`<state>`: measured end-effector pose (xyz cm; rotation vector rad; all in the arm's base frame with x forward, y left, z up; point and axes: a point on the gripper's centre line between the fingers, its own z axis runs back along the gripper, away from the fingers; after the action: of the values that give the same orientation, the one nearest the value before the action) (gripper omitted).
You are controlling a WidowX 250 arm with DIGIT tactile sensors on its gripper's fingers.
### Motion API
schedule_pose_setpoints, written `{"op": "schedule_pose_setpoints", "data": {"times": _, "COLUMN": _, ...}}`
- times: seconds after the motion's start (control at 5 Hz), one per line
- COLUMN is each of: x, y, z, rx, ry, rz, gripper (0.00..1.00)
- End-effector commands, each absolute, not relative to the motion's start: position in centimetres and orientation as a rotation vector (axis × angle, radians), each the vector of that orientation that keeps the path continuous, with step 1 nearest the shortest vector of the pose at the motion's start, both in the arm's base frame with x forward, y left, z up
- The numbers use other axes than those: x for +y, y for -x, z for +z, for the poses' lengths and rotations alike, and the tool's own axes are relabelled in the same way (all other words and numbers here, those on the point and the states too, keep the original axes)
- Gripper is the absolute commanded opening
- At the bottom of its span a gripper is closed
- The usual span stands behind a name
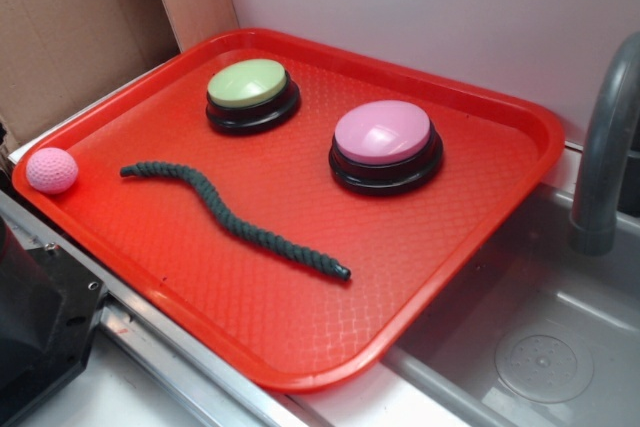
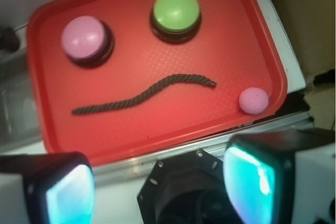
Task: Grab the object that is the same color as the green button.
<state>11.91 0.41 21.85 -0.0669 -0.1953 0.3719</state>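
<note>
A long, wavy, dark green twisted rope (image 1: 236,217) lies on the red tray (image 1: 300,347), in front of the buttons; the wrist view shows it (image 2: 144,95) across the tray's middle. The pale green domed button (image 1: 248,84) on a black base stands at the tray's back left, seen also in the wrist view (image 2: 176,11). My gripper (image 2: 160,187) is open and empty, its two fingers wide apart, high above and off the tray's near edge, over the robot's black base. In the exterior view only a dark bit of the arm shows at the top left corner.
A larger pink domed button (image 1: 384,134) stands at the tray's back right. A small pink ball (image 1: 51,170) rests at the tray's left rim. A grey sink (image 1: 540,347) with a faucet (image 1: 605,147) lies right. Cardboard (image 1: 80,37) stands behind left.
</note>
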Motion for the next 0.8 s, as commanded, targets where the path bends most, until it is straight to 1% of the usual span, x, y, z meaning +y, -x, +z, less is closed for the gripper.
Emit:
{"op": "schedule_pose_setpoints", "data": {"times": 0.0, "x": 2.1, "y": -13.7, "z": 16.7, "rx": -0.233, "ry": -0.051, "rz": 0.758, "gripper": 1.00}}
{"op": "schedule_pose_setpoints", "data": {"times": 0.2, "x": 2.8, "y": -16.2, "z": 13.6, "rx": -0.238, "ry": -0.059, "rz": 0.900, "gripper": 1.00}}
{"op": "schedule_pose_setpoints", "data": {"times": 0.4, "x": 3.0, "y": -18.1, "z": 10.4, "rx": -0.217, "ry": -0.043, "rz": 0.931, "gripper": 1.00}}
{"op": "schedule_pose_setpoints", "data": {"times": 0.6, "x": 3.1, "y": -19.2, "z": 7.7, "rx": -0.207, "ry": -0.043, "rz": 0.956, "gripper": 1.00}}
